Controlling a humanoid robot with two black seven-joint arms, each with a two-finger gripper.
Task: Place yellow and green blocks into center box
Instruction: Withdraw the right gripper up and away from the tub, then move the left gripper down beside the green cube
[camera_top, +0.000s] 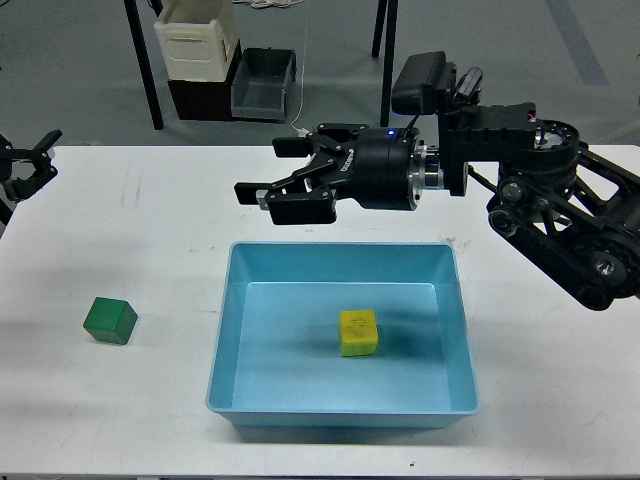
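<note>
The yellow block (358, 333) lies inside the light-blue center box (228, 340), a little right of its middle. The dark green block (110, 320) sits on the white table to the left of the box, apart from it. My right gripper (266, 168) hovers above the table just behind the box's far edge. Its fingers are spread open and hold nothing. My left gripper (35, 158) is at the far left edge of the table, well behind the green block. Its fingers stand apart and are empty.
Beyond the table's far edge, on the floor, stand a cream-white container (197, 40) on a dark box and a small grey bin (264, 85). Black stand legs (146, 70) rise there too. My right arm's bulky links (560, 210) hang over the table's right side.
</note>
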